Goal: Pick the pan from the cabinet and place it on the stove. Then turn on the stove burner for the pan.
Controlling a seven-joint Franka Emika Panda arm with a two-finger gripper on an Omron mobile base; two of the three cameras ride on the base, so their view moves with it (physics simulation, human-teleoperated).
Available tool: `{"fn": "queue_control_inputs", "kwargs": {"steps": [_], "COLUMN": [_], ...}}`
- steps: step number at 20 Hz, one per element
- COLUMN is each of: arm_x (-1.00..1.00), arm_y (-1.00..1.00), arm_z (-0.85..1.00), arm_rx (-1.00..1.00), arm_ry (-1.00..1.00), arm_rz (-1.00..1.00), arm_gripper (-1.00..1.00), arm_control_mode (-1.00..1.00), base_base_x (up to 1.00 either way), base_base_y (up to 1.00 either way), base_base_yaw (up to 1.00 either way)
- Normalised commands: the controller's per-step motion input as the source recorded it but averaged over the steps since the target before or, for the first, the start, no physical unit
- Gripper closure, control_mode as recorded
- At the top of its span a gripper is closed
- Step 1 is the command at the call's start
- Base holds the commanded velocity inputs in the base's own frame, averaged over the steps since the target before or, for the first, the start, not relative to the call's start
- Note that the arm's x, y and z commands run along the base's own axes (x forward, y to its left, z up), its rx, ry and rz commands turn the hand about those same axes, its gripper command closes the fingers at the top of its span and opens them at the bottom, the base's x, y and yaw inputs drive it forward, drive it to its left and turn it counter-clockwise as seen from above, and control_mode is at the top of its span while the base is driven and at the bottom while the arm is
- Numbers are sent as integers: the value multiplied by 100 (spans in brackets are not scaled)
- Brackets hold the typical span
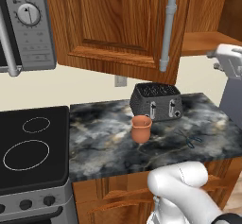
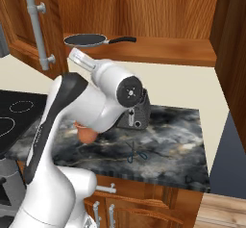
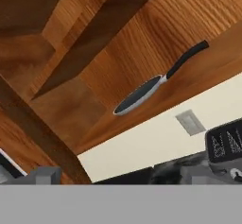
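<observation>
We see a dark toaster standing at the back of the marbled desk, with a terracotta cup just in front of it. A pair of blue-handled scissors lies flat further right (well apart from the cup). A grey microwave hangs upper left, and a wall outlet sits behind the toaster.

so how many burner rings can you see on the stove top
2. On the black stove, the large ring lies nearer the front and the small ring behind it, toward the wall. The cooktop runs off the left edge of the picture, so more may be hidden.
</observation>
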Motion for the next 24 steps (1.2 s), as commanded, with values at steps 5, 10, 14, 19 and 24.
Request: {"fn": "queue_control_inputs", "kwargs": {"steps": [5,10,14,19,24], "arm_x": [66,63,46,35,22], "arm_y": [0,1,12,27,43], "arm_z": [-14,-11,-10,-11,-10], "arm_rx": [25,24,22,18,11], "arm_ry": [20,17,16,16,14], "arm_rz": [16,18,16,12,10], "arm_gripper": [-100,-100,-100,-100,-100], "arm_control_mode": [-100,-100,-100,-100,-100], "base_base_x": [0,0,0,0,0], "base_base_y": [0,0,0,0,0], "base_base_yaw": [0,0,0,0,0]}}
